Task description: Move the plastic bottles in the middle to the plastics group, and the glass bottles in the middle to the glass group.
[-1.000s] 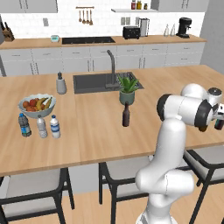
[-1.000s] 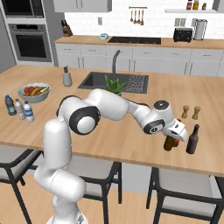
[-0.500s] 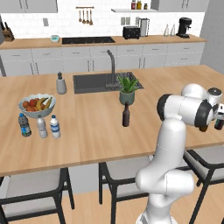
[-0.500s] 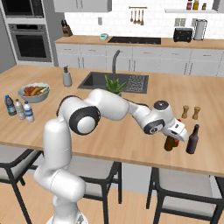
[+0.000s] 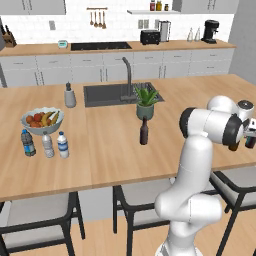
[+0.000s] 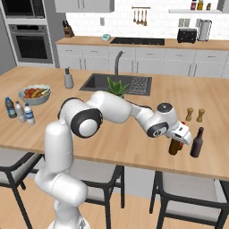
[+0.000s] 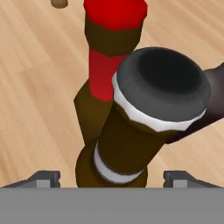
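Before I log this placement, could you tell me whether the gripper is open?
Open: the gripper fingertips stand apart from the brown bottle.

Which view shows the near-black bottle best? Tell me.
Right base view: the near-black bottle stands whole, upright, unobstructed. Hand view catches its dark edge behind another bottle; left base view, a scrap beside the arm.
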